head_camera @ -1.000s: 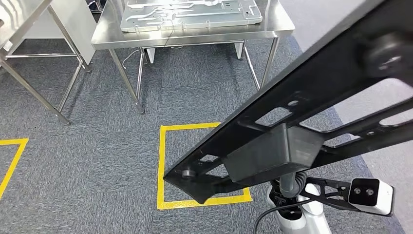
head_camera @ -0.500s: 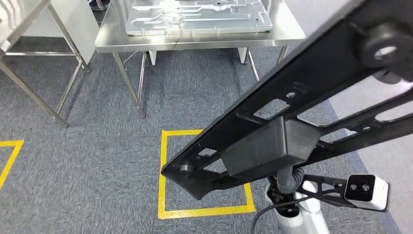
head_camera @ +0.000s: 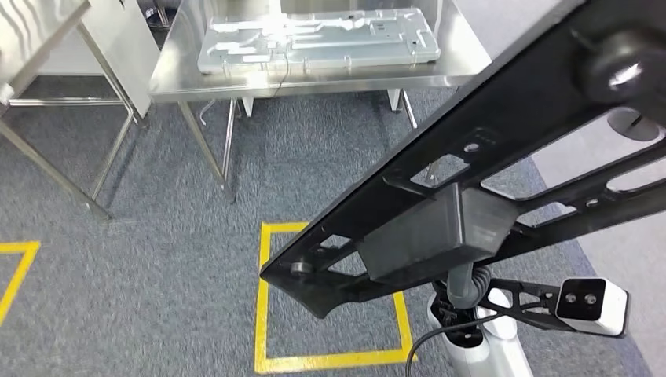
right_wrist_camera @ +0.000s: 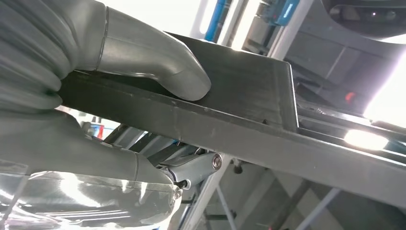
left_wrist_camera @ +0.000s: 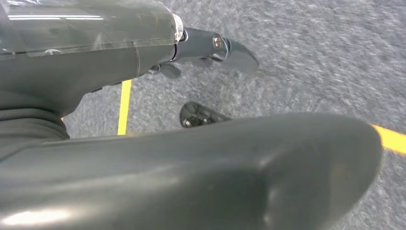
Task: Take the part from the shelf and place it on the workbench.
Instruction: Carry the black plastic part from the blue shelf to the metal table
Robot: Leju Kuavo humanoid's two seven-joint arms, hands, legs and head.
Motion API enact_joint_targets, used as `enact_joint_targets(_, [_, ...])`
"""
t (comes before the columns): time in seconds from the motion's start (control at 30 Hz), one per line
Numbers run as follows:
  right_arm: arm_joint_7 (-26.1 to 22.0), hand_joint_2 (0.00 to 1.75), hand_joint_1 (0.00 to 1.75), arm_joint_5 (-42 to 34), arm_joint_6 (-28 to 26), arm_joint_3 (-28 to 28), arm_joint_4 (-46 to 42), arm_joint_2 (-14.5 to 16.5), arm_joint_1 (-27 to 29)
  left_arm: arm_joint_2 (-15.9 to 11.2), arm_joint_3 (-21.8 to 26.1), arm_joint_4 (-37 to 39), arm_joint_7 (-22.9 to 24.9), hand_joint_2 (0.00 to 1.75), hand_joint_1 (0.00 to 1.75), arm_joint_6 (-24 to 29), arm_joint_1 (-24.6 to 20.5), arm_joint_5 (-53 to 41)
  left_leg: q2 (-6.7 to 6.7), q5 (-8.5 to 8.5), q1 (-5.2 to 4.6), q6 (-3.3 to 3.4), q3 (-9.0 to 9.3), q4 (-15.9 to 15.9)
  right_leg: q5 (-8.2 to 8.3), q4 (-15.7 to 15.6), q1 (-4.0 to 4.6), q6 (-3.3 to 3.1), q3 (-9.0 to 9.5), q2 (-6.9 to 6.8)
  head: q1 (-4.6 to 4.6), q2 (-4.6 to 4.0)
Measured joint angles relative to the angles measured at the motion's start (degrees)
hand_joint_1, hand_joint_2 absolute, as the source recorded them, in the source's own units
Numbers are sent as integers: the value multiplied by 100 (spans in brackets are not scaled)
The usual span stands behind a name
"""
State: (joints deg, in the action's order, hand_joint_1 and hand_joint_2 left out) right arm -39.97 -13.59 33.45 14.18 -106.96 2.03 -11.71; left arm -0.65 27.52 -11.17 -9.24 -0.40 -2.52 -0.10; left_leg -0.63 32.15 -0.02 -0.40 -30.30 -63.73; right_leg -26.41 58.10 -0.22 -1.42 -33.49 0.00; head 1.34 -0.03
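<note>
A long black frame part [head_camera: 487, 188] crosses the head view on a slant, its long axis running from a blunt end at lower centre up to the upper right corner. The right hand [right_wrist_camera: 95, 91] grips it, thumb pressed on its flat face. The left hand [left_wrist_camera: 201, 48] hangs over grey carpet; I cannot tell how its fingers lie. A steel workbench [head_camera: 181, 75] carrying a metal panel [head_camera: 314, 39] stands at top centre, above a yellow floor square [head_camera: 263, 314].
</note>
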Motion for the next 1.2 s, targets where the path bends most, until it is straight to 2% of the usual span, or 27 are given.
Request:
enact_joint_targets(0.07, [1,175,175,5,22,1,-3,7,-2,0,2,0,-1,0,0,1,-3,-5,9,254,32,-65,-452,-690,-80,-8,0,-17,88,-5,0,1])
enact_joint_targets(0.1, [1,175,175,8,32,1,-3,9,4,-3,3,0,-1,0,0,2,6,-5,12,321,48,-83,-659,-932,-123,-7,-2,-14,134,-2,0,1])
enact_joint_targets(0.13, [1,175,175,8,40,1,-3,10,9,-5,5,0,-1,0,0,3,17,-5,15,282,60,-93,-791,-1003,-170,-6,-5,-9,190,2,0,1])
enact_joint_targets(0.17, [1,175,175,9,47,1,-3,11,12,-5,7,0,-1,0,0,2,26,-5,17,119,69,-94,-819,-867,-219,-6,-10,1,257,6,0,1])
enact_joint_targets(0.23, [1,175,175,11,62,1,-4,11,13,-5,9,1,-2,0,0,-3,36,-8,26,-394,74,-81,-659,-203,-326,-11,-22,36,402,7,-1,1])
enact_joint_targets(0.27, [1,175,175,15,69,1,-5,11,12,-5,12,1,-4,0,0,-7,36,-13,35,-537,57,-66,-580,117,-369,-16,-24,62,455,6,-1,1])
enact_joint_targets(0.3, [1,175,175,21,82,1,-11,12,15,-5,15,1,-9,0,0,-10,32,-17,44,-619,37,-32,-524,322,-402,-27,-24,95,483,3,-1,0])
enact_joint_targets(0.33, [2,175,175,30,99,1,-21,14,24,-7,20,1,-16,0,0,-11,32,-23,48,-632,15,11,-502,426,-418,-27,-21,135,504,2,-1,1])
enact_joint_targets(0.43, [2,175,175,65,146,-1,-74,23,58,-13,36,2,-34,0,0,-8,50,-50,39,-622,15,149,-400,516,-416,77,-16,243,523,1,-1,1])
enact_joint_targets(0.5, [1,175,175,105,143,-2,-106,28,60,-13,41,1,-40,0,0,0,51,-66,34,-597,27,211,-276,581,-512,514,-30,286,303,2,-1,1])
enact_joint_targets(0.57, [1,175,175,130,134,-2,-119,31,75,-12,45,0,-42,0,0,3,41,-72,29,-539,18,248,-198,606,-765,1218,-39,320,-158,3,-1,1])
enact_joint_targets(0.6, [1,175,175,131,128,-2,-121,31,89,-12,48,1,-42,0,0,4,42,-74,25,-501,12,253,-159,608,-869,1483,-41,330,-382,3,-1,0])
enact_joint_targets(0.63, [1,175,175,123,121,-2,-122,32,99,-12,51,1,-41,0,0,5,46,-77,21,-459,7,253,-112,608,-883,1591,-43,335,-537,2,-1,1])
enact_joint_targets(0.67, [1,175,175,105,115,-2,-126,32,105,-12,56,2,-40,0,0,6,50,-80,19,-412,3,247,-53,608,-771,1500,-45,327,-594,2,-1,1])
enact_joint_targets(0.73, [1,175,175,33,114,-2,-139,33,103,-11,71,2,-40,0,0,7,53,-92,22,-312,-1,226,78,611,-245,810,-38,283,-434,-13,-1,1])
enact_joint_targets(0.77, [1,175,175,-15,119,-3,-145,33,101,-9,79,2,-40,0,0,7,52,-99,26,-263,-5,206,142,610,-74,467,-21,256,-333,-37,-2,0])
enact_joint_targets(0.83, [1,175,175,-97,144,-5,-156,38,94,-5,91,1,-41,0,0,7,44,-114,42,-177,-7,142,221,630,21,114,24,198,-216,-80,-4,0])
enact_joint_targets(0.87, [1,175,175,-132,157,-6,-165,40,91,-4,95,1,-42,0,0,8,41,-120,53,-164,-9,102,261,609,-32,98,35,164,-198,-75,-5,0])
enact_joint_targets(0.93, [1,175,175,-176,176,-6,-197,52,87,-4,99,0,-42,0,0,10,36,-133,71,-136,0,27,318,526,17,48,15,92,-91,-35,-6,0])
enact_joint_targets(0.97, [0,175,175,-188,180,-6,-214,64,82,-3,101,0,-42,0,0,9,29,-141,71,-114,6,-4,289,377,10,28,-1,59,-29,-19,-6,1])
enact_joint_targets(1.0, [0,175,175,-193,186,-6,-229,80,79,-2,102,0,-42,0,0,9,19,-154,68,-43,17,-31,181,160,-6,16,-10,34,28,-9,-6,1])
enact_joint_targets(1.03, [-1,175,175,-197,191,-6,-241,95,79,-1,104,0,-42,0,0,9,12,-164,66,60,31,-54,-4,-140,-28,7,-13,15,66,2,-6,1])
enact_joint_targets(1.1, [1,175,175,-199,201,-7,-248,115,92,-2,112,0,-42,0,0,14,13,-184,65,334,52,-103,-495,-802,-96,6,-14,2,124,48,-5,0])
enact_joint_targets(1.13, [1,175,175,-199,208,-7,-248,120,106,-3,118,0,-42,0,0,16,21,-190,65,406,61,-122,-683,-971,-137,7,-15,6,165,78,-5,0])
enact_joint_targets(1.17, [1,175,175,-199,218,-8,-254,125,121,-4,122,0,-42,0,0,18,30,-198,65,379,67,-130,-794,-970,-182,7,-17,14,218,108,-5,0])
enact_joint_targets(1.2, [1,175,175,-199,231,-9,-264,130,134,-5,125,0,-42,0,0,18,38,-210,62,210,70,-124,-805,-765,-231,7,-19,24,283,136,-5,0])
